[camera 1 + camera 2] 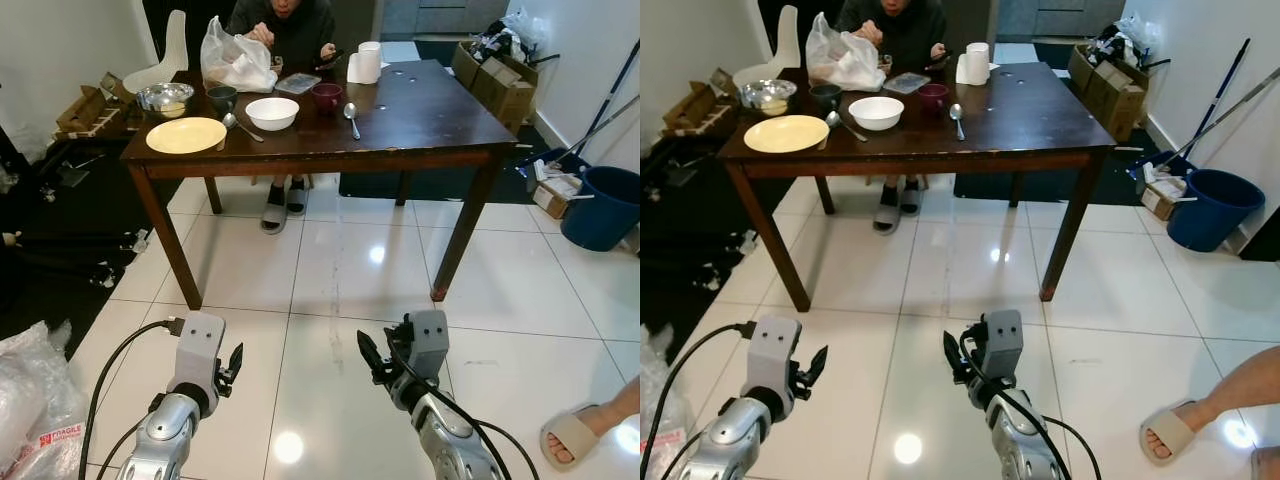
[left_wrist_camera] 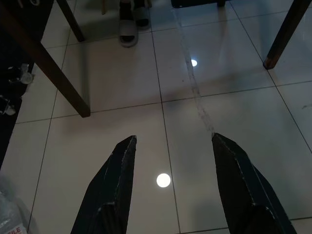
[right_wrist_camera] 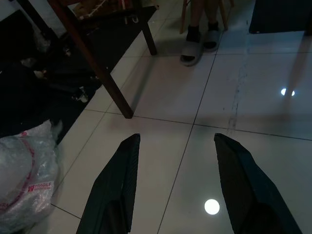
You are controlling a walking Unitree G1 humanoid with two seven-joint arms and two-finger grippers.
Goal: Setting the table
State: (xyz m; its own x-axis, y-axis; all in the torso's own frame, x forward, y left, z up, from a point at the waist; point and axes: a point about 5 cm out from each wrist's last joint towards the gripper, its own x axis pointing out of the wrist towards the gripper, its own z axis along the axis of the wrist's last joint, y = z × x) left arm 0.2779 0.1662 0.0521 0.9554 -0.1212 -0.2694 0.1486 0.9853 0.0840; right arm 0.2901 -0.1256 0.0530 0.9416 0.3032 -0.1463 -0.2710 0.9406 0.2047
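A dark wooden table (image 1: 420, 110) stands ahead of the robot on a glossy white tiled floor (image 1: 330, 290), and the tableware is gathered at its far left end. A yellow plate (image 1: 186, 135) lies near the front left corner, with a white bowl (image 1: 272, 113) to its right and a spoon (image 1: 240, 126) between them. A second spoon (image 1: 352, 117) lies further right, near a dark red bowl (image 1: 327, 96). Behind the plate sit a metal bowl (image 1: 165, 99), a small dark bowl (image 1: 222, 97), a white plastic bag (image 1: 236, 60) and a white roll of paper (image 1: 368, 63). A person (image 1: 285, 25) sits at the far side of the table, sandalled feet showing beneath it. Both arms are held low over the tiles, well short of the table. The left gripper (image 2: 171, 161) has its fingers spread apart and empty, and the right gripper (image 3: 175, 161) likewise has its fingers apart, holding nothing. A blue bucket (image 1: 603, 205) stands at the right wall, and another person's sandalled foot (image 1: 575, 437) rests on the floor at lower right.
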